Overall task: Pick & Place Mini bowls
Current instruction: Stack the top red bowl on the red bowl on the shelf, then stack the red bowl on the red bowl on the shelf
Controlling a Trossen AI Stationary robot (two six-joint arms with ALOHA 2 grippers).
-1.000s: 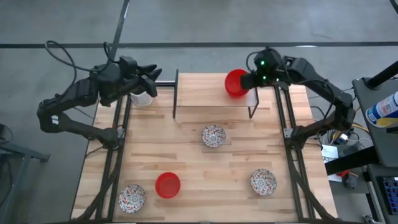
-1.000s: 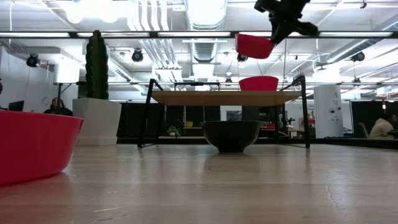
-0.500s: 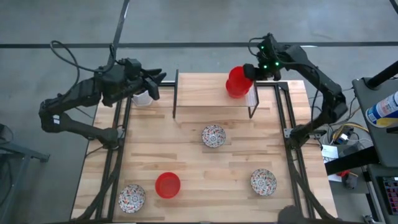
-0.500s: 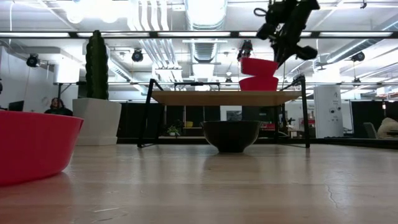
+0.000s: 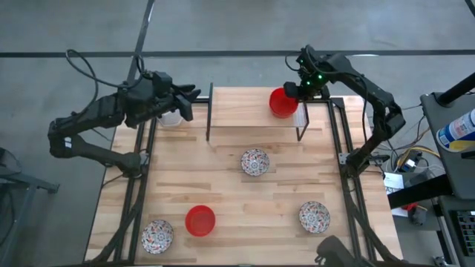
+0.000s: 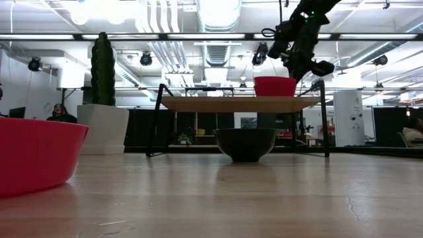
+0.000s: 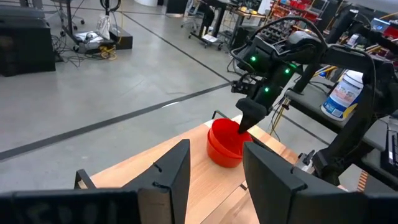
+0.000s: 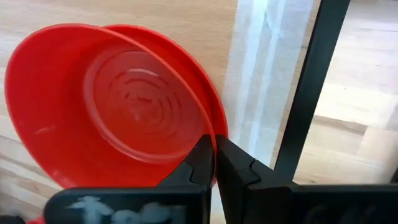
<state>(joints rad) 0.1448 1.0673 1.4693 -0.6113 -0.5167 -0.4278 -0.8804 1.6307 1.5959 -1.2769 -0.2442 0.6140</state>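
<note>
Two red mini bowls (image 5: 281, 102) sit nested on the raised wooden shelf (image 5: 245, 111) at the table's far right; in the low view they read as one red bowl (image 6: 275, 86). My right gripper (image 5: 295, 90) is over them, shut on the upper bowl (image 8: 118, 106). A third red bowl (image 5: 200, 220) and three floral bowls (image 5: 254, 162) (image 5: 314, 216) (image 5: 157, 235) rest on the table. My left gripper (image 5: 187, 95) hovers open at the far left, touching nothing. My right gripper pinches the upper red bowl's rim (image 8: 212, 134) on the side toward the table's right edge, one finger inside the bowl and one outside. The fingers come slanting down from above. The bowl sits upright, nested in the second red bowl (image 8: 208, 93) on the shelf.
The shelf stands on a thin black frame (image 5: 209, 111), and one black post (image 8: 308, 87) rises close beside my right gripper. A white pot (image 5: 169, 117) with a tall cactus (image 6: 102, 66) stands below my left arm at the far left. The middle floral bowl lies just in front of the shelf.
My right gripper has come down toward the shelf with the red bowl. The bowl, lifted clear above the other red bowl a second ago, has been lowered onto it and now sits nested inside it.
</note>
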